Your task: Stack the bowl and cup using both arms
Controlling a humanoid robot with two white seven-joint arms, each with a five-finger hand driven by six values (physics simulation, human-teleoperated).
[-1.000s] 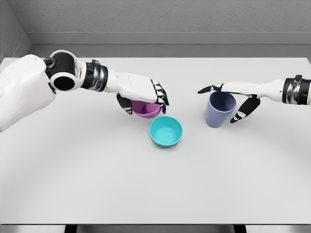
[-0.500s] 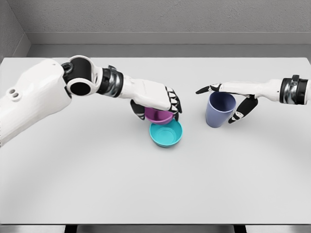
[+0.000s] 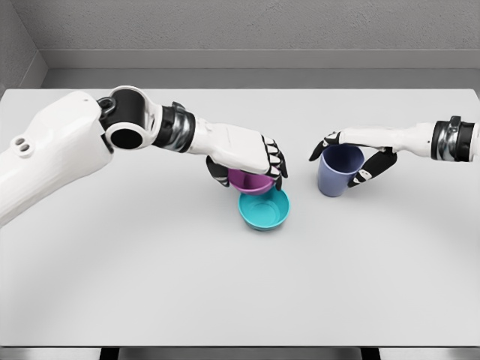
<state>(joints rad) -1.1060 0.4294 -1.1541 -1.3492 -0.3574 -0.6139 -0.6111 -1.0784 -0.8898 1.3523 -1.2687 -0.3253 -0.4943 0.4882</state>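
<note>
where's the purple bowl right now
In the head view the purple bowl is near the table's middle, gripped from above by the left robot hand, overlapping the far-left rim of the teal bowl.

Held bowl [image 3: 250, 181] behind table bowl [image 3: 264, 208]; cup [image 3: 339, 169] right.

A pale grey table [image 3: 150, 285] carries 2 things directly. A teal bowl [image 3: 265, 211] sits near its middle, and a blue-purple cup [image 3: 337, 171] stands upright to the right.
</note>
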